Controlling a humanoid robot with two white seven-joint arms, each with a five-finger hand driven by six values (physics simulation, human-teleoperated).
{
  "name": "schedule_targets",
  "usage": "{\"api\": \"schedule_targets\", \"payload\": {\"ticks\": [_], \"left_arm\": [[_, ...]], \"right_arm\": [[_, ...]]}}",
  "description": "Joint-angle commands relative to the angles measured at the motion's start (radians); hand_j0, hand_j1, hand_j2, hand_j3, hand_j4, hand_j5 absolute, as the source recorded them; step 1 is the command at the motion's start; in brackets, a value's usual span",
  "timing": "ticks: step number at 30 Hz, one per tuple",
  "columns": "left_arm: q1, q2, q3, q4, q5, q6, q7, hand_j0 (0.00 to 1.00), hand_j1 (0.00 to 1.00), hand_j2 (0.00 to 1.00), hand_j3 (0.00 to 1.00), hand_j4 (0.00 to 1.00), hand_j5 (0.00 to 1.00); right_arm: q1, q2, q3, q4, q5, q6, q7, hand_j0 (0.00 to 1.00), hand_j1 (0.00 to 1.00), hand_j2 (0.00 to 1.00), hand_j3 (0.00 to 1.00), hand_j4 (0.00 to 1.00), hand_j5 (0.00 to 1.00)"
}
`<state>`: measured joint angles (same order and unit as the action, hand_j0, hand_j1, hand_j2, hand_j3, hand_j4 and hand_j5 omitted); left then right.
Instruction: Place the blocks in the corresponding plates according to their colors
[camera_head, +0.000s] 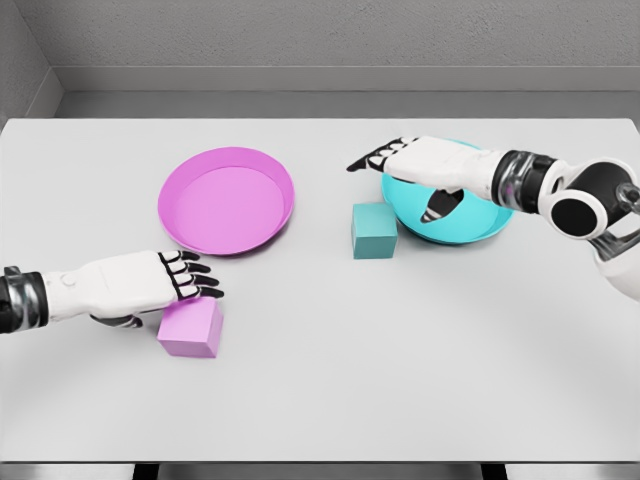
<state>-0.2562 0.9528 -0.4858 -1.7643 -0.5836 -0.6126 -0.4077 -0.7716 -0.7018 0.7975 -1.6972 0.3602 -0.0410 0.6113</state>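
The right hand (420, 165) hid part of the teal plate (470, 225) near the table's (320, 400) right edge, and the picture cut off the left forearm. The left hand (150, 283), fingers relaxed and holding nothing, lay just above the pink block (190, 328) — touching or not, I cannot tell. The teal block (374, 230) stood just beside the teal plate, below the right hand's spread fingers. The pink plate (226, 200) lay toward the far edge — both blocks slightly turned.

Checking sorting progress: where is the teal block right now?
In the head view, the teal block sits on the table right of center, just outside the teal plate at its left edge, below the right hand.
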Motion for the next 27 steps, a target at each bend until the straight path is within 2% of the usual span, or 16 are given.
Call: {"api": "schedule_targets", "payload": {"ticks": [1, 7, 16, 19, 24, 27], "left_arm": [[0.0, 0.004, 0.001, -0.001, 0.054, 0.002, 0.004, 1.0, 1.0, 1.0, 1.0, 1.0, 1.0], [0.0, 0.024, 0.001, -0.004, 0.094, 0.002, 0.004, 1.0, 1.0, 1.0, 1.0, 1.0, 1.0], [0.029, 0.049, -0.004, -0.015, 0.096, 0.002, 0.001, 1.0, 1.0, 1.0, 1.0, 1.0, 1.0], [0.034, 0.046, -0.004, -0.015, 0.102, 0.002, 0.006, 1.0, 1.0, 1.0, 1.0, 1.0, 1.0], [0.031, 0.047, -0.004, -0.015, 0.168, 0.002, 0.006, 1.0, 1.0, 1.0, 1.0, 1.0, 1.0], [0.031, 0.049, -0.004, -0.017, 0.176, 0.002, 0.007, 1.0, 1.0, 1.0, 1.0, 1.0, 1.0]], "right_arm": [[0.0, -0.008, 0.017, -0.004, -0.001, -0.014, 0.0, 1.0, 1.0, 1.0, 1.0, 1.0, 1.0], [0.015, -0.007, 0.02, -0.01, -0.001, -0.013, 0.0, 1.0, 1.0, 1.0, 1.0, 1.0, 1.0], [0.011, 0.012, 0.091, 0.007, -0.003, 0.003, 0.0, 1.0, 1.0, 1.0, 1.0, 1.0, 1.0], [0.002, 0.042, 0.111, 0.07, -0.003, 0.003, 0.0, 1.0, 1.0, 1.0, 1.0, 1.0, 1.0], [0.0, 0.05, 0.112, 0.073, -0.003, 0.007, 0.0, 1.0, 1.0, 1.0, 1.0, 1.0, 1.0], [-0.032, 0.079, 0.138, 0.111, -0.003, 0.007, 0.0, 1.0, 1.0, 1.0, 1.0, 1.0, 1.0]]}}
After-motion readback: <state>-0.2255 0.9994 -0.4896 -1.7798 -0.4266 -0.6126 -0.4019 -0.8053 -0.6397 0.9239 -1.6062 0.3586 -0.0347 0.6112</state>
